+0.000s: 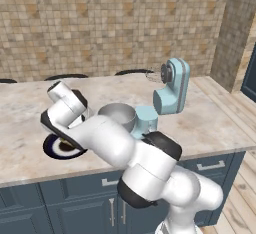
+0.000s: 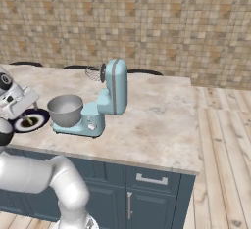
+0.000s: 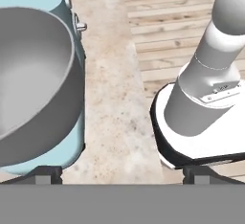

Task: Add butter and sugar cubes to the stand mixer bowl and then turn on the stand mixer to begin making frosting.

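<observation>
The light blue stand mixer [image 1: 171,92] [image 2: 112,95] stands on the counter with its head tilted up and the whisk [image 1: 155,73] raised. On its base sits the grey metal bowl [image 1: 118,115] [image 2: 64,109] [image 3: 28,79], which looks empty. My gripper [image 3: 123,173] is open, with nothing between its tips, and hangs low just beside the bowl. Left of the mixer lies a dark blue plate [image 2: 35,123] [image 1: 56,149], with a small yellowish bit, perhaps the butter [image 2: 28,121], on it. My hand [image 2: 13,100] hovers over that plate. The sugar cubes are hidden.
The marble counter [image 2: 157,120] stretches right of the mixer. Its front edge drops to blue drawers [image 2: 152,179] and a wood floor [image 2: 225,140]. A tiled wall [image 1: 115,23] rises behind, with dark round seat tops [image 1: 66,76] along the far edge.
</observation>
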Controlling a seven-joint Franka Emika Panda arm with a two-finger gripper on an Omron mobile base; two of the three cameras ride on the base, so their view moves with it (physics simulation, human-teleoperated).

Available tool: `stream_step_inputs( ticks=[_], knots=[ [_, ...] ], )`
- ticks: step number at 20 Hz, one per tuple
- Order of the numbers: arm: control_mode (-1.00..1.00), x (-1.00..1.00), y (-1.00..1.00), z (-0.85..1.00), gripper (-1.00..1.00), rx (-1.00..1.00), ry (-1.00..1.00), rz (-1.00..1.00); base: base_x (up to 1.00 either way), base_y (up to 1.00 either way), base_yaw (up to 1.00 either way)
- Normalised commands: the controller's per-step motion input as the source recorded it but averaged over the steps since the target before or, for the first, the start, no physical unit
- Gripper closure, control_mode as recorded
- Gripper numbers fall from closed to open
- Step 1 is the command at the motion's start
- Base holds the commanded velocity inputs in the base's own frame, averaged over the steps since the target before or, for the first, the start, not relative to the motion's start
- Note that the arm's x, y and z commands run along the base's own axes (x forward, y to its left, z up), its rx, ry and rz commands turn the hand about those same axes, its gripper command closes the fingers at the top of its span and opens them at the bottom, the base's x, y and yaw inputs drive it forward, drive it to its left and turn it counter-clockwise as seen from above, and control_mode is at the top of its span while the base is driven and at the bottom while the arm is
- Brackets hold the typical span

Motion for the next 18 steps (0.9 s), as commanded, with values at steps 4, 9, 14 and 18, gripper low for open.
stream_step_inputs(
  ticks=[4, 9, 14, 18],
  knots=[
    [-1.00, 0.27, 0.00, -0.30, -1.00, 0.01, 0.00, 0.01, 0.00, 0.00, 0.00],
    [-1.00, 0.36, 0.00, -0.22, -1.00, 0.02, 0.00, 0.02, 0.00, 0.00, 0.00],
    [-1.00, 0.17, 0.00, -0.17, -1.00, 0.00, 0.00, 0.00, 0.00, 0.00, 0.00],
    [-1.00, 0.13, 0.01, -0.24, -1.00, 0.00, 0.00, 0.00, 0.00, 0.00, 0.00]
  ],
)
